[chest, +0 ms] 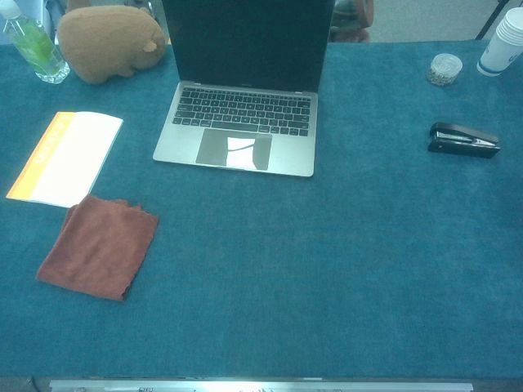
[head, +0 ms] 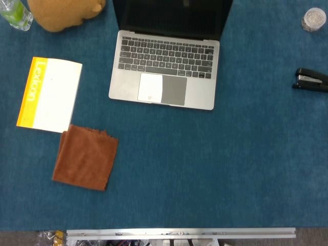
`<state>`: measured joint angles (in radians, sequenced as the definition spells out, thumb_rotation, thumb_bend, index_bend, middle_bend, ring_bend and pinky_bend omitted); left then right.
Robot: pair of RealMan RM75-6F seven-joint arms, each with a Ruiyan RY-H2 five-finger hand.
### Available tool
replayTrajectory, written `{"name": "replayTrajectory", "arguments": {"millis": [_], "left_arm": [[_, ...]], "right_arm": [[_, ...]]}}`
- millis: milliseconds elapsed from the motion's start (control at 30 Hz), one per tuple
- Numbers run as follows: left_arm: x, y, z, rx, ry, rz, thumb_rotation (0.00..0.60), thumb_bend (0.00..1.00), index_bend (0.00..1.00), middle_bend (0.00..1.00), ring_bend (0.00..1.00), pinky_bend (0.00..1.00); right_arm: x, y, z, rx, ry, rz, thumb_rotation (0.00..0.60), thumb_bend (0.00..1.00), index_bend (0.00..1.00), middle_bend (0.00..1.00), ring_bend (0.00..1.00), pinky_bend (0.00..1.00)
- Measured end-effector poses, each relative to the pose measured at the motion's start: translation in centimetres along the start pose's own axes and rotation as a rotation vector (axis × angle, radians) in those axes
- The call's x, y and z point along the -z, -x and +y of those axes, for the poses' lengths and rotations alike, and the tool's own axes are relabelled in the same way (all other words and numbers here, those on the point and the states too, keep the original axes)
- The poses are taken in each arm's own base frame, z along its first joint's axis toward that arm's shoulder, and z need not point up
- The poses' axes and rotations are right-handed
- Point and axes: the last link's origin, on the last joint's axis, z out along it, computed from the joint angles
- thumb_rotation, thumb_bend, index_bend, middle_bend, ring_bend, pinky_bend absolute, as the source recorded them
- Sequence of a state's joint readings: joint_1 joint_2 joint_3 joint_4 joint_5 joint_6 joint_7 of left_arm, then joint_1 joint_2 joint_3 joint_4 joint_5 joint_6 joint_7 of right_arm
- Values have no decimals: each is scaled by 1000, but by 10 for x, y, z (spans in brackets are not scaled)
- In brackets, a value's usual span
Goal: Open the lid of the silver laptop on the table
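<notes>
- Nearest the front edge of the bench (chest: 327,327), over on the left, a brown cloth (head: 85,157) lies flat on the blue cover, a bit crumpled along its top edge.
- Just behind it, with its corner touching or nearly touching the cloth, sits a booklet (head: 50,94): white cover, yellow spine strip with "Lexicon" printed on it, tilted slightly.
- Mid-bench, a little left of centre, is the laptop (head: 165,72). It's silver and the lid is already up; the chest view shows the dark screen (chest: 248,42) standing roughly upright behind the keyboard. The trackpad has a bright patch on it, looks like glare.
- Over on the right, about level with the laptop's base, a black stapler (chest: 463,139) lies on its own, well apart from everything else.
- Further back on the right there's a small round container (chest: 444,69), and beside it at the far edge a stack of paper cups (chest: 502,41), cut off by the frame in the chest view.
- Far left corner: a brown plush toy (chest: 109,41) next to the laptop's screen, and a clear bottle (chest: 33,47) with green liquid just left of the plush.
- Hands: neither one shows up in either view, so can't say if the fingers are apart, together or clamped on anything.
</notes>
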<state>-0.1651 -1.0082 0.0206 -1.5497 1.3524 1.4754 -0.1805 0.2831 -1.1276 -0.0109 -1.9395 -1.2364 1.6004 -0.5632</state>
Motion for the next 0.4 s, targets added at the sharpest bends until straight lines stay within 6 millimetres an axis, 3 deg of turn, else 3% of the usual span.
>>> {"name": "replayTrajectory", "arguments": {"millis": [200, 400], "left_arm": [[15, -1, -10, -7, -33, -8, 600, 396, 131, 92, 30, 143], [17, 1, -11, -8, -40, -10, 600, 396, 131, 94, 29, 143]], "right_arm": [[4, 4, 8, -8, 16, -9, 600, 198, 0, 79, 16, 123], [5, 8, 11, -13, 21, -25, 600, 198, 0, 79, 16, 123]]}}
